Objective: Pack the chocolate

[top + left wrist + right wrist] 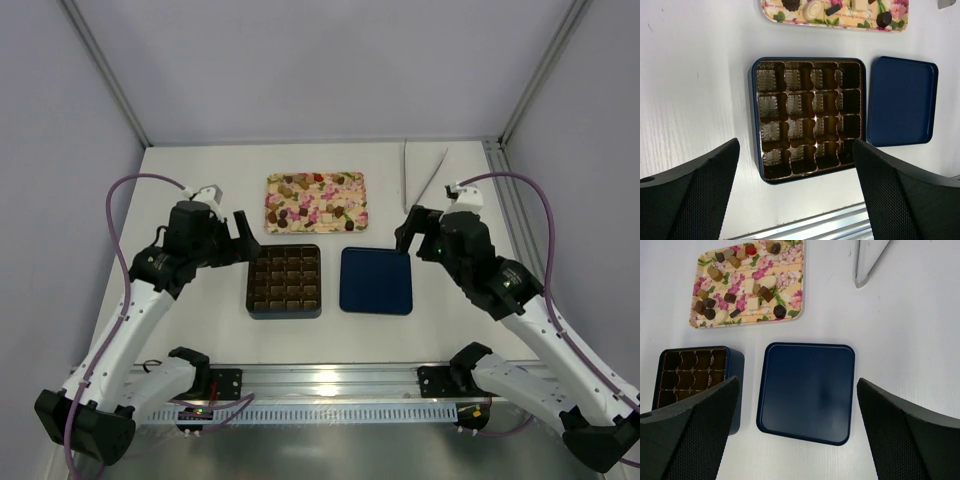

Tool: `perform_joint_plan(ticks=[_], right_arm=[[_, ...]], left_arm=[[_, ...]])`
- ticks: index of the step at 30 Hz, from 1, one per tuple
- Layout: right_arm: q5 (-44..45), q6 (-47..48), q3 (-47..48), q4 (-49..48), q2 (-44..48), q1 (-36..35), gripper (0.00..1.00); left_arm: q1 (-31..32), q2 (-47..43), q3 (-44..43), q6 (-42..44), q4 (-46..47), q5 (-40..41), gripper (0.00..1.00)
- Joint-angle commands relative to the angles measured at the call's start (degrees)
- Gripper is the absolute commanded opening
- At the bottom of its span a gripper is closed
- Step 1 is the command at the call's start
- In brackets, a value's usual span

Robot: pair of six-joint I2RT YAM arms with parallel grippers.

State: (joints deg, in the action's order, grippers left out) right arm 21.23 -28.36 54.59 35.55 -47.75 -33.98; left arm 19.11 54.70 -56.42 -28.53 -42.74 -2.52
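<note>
Both spread empty: left gripper [243,238] by box [285,281], right gripper [407,232] by lid [376,281], chocolate [780,311] on floral tray [790,295], tongs [862,270] beyond.

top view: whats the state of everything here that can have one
box: open, all cells empty
lid: off, lying flat beside the box
tray: holds all the chocolates
chocolates: loose on the tray, none packed
tongs: lying unused, apart from the tray
left gripper: jaws open, empty
right gripper: jaws open, empty
</note>
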Motion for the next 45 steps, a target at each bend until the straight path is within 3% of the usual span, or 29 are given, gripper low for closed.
perform_joint_plan(ticks=[1,12,16,20,23,27,31,37,45], right_arm=[[2.49,0.94,3.77,0.48,0.81,0.23,1.0],[4.79,5.41,7.37,0.85,-0.84,1.1,1.0],[-0.56,7.97,13.6,1.28,-12.87,10.05,1.0],[-11.45,10.25,16.77,-2.14,-25.87,21.2,1.0],[-11.57,11.48,20.55,-3.3,-35.35,25.95,1.0],[-18.4,13.23,27.21,-4.88,-45.03,30.63,1.0],[-20.26,15.0,34.78,-1.98,-54.46,32.48,1.0],[-25.26,14.3,38.92,-3.9,-62.98,32.57,1.0],[-24.84,14.21,41.91,-5.93,-70.19,32.39,1.0]], left_arm=[[0.13,-0.47,-1.14,-0.21,0.12,1.21,0.93],[0.13,-0.12,-1.23,-0.47,-0.24,0.51,0.93],[0.14,-0.12,-1.32,-0.38,-0.15,-0.2,0.93],[0.05,0.41,-2.36,-0.21,-0.15,-0.9,0.94],[0.13,2.25,-4.74,0.14,-0.06,-2.57,0.94],[0.05,3.05,-5.98,1.72,-0.15,-1.79,0.94],[0.05,2.7,-4.84,2.78,-0.24,-0.55,0.94],[0.05,2.26,-3.61,2.69,0.47,-0.64,0.94],[0.13,0.5,-3.34,4.19,0.2,1.47,0.94]])
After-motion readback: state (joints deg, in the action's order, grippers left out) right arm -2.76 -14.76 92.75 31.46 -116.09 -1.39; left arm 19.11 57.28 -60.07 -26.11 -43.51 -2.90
